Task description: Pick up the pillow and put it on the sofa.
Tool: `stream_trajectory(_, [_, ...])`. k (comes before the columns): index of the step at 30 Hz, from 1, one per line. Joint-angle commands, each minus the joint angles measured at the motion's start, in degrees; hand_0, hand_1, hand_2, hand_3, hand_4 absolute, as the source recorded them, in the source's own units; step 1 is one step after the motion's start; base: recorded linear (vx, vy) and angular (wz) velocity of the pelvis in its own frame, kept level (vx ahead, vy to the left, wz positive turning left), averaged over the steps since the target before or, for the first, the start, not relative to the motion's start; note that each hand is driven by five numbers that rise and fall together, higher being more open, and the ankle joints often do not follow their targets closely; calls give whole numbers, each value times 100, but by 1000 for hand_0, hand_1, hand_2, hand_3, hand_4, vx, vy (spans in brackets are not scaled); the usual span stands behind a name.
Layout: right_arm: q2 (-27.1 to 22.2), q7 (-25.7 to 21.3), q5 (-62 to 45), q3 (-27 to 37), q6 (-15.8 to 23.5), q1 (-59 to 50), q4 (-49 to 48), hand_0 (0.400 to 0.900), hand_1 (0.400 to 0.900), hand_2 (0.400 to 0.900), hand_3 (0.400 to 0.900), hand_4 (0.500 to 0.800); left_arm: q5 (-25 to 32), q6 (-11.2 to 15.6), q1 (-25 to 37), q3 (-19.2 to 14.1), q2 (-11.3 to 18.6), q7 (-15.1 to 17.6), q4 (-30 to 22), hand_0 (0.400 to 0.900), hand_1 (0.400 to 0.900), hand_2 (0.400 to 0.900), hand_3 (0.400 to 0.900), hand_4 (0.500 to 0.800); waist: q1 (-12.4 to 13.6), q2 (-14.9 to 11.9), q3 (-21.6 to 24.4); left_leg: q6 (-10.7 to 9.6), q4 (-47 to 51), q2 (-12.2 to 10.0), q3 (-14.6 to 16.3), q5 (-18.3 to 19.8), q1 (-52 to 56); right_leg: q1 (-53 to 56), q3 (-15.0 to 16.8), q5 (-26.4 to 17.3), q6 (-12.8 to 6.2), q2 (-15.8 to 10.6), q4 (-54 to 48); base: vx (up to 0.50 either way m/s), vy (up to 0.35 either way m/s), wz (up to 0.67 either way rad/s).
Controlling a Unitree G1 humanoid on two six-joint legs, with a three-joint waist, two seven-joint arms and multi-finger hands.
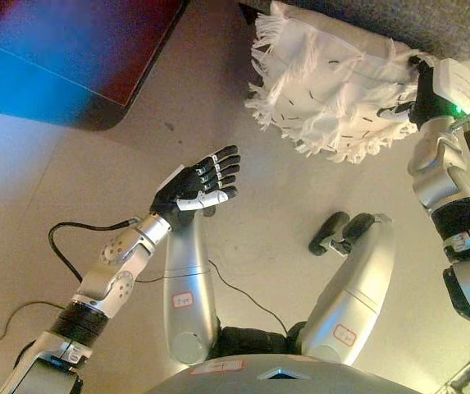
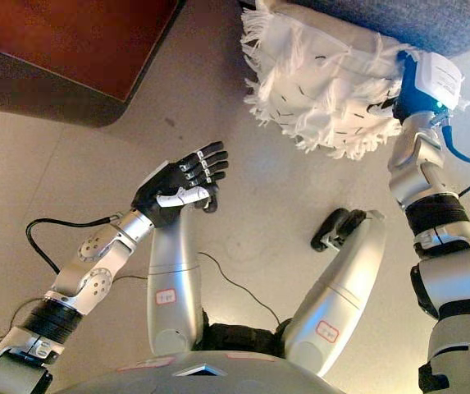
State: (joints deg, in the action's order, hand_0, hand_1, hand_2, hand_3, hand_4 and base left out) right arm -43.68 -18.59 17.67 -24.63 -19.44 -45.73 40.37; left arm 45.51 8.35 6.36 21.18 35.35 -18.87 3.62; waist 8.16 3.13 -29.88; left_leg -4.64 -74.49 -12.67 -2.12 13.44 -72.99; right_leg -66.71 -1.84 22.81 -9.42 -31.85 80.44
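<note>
A white fringed pillow (image 1: 333, 90) sits at the top of the view, its upper edge against the grey sofa (image 1: 431, 20) and its lower fringe hanging over the pale floor (image 1: 276, 213). The robot's right hand (image 1: 411, 86) is at the pillow's right edge, mostly hidden in the fabric, so its grip cannot be told. The left hand (image 1: 198, 187) hovers empty over the floor, well apart from the pillow, fingers loosely extended. A dark reddish table (image 2: 70, 49) fills the upper left corner.
</note>
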Motion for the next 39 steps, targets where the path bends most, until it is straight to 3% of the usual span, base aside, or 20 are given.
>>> stream_trajectory(1, [-164,-351,285,24,-501,-711,450,900,900,900,900,800,185,255,-144,203,-167,-104,-411,900,900,900,900,800,150,195,9,-69,-370,-373,-600,626,436,-254,171,-717,253,59,-317,31,18,3])
stream_trajectory(7, [0,235,415,-187,-967,-929,704,900,900,900,900,800,139,216,-119,306,-248,-83,-370,900,900,900,900,800,197,218,9,-80,-367,-385,-615,594,488,-211,210,-733,259,13,-299,27,18,2])
stream_trajectory(8, [19,346,390,-240,-1039,-986,761,522,522,522,522,573,140,210,-109,324,-268,-88,-358,900,900,900,900,800,201,228,9,-84,-365,-385,-613,582,500,-201,215,-732,263,8,-286,42,44,1])
stream_trajectory(9, [53,481,389,-268,-1129,-1028,815,400,400,400,400,500,156,221,-98,347,-279,-72,-337,900,900,900,900,800,204,231,9,-87,-359,-382,-607,574,514,-190,219,-728,265,7,-278,45,44,2])
stream_trajectory(10, [96,649,450,-290,-1221,-1057,862,400,400,400,400,500,186,213,-86,366,-286,-65,-313,900,900,900,900,800,207,234,9,-88,-363,-388,-604,571,531,-171,229,-723,269,2,-269,47,38,2])
stream_trajectory(17, [337,353,244,-281,-1297,-1139,803,400,400,400,400,500,257,143,-26,498,-428,66,-328,900,900,900,900,800,220,238,9,-94,-324,-386,-597,526,564,-129,259,-739,276,-8,-272,31,43,1])
stream_trajectory(30, [450,-342,-10,-200,-1174,-1242,690,400,400,400,400,500,333,365,124,735,-586,349,-332,900,900,900,900,800,211,271,9,-62,15,-425,-406,449,610,-17,155,-850,262,-22,-598,-16,46,1])
stream_trajectory(35, [445,-740,-279,-130,-764,-1305,665,400,400,400,400,500,258,504,144,768,-607,476,-314,900,900,900,900,800,226,273,9,-56,261,-450,-302,427,818,204,32,-925,246,-14,-860,-3,-2,-1])
stream_trajectory(39, [460,-1011,-296,115,-357,-1145,193,400,400,400,400,500,286,666,80,638,-628,792,-262,900,900,900,900,800,194,212,9,-65,738,-496,-171,340,1220,557,-161,-1073,227,71,-1284,-17,-35,-7])
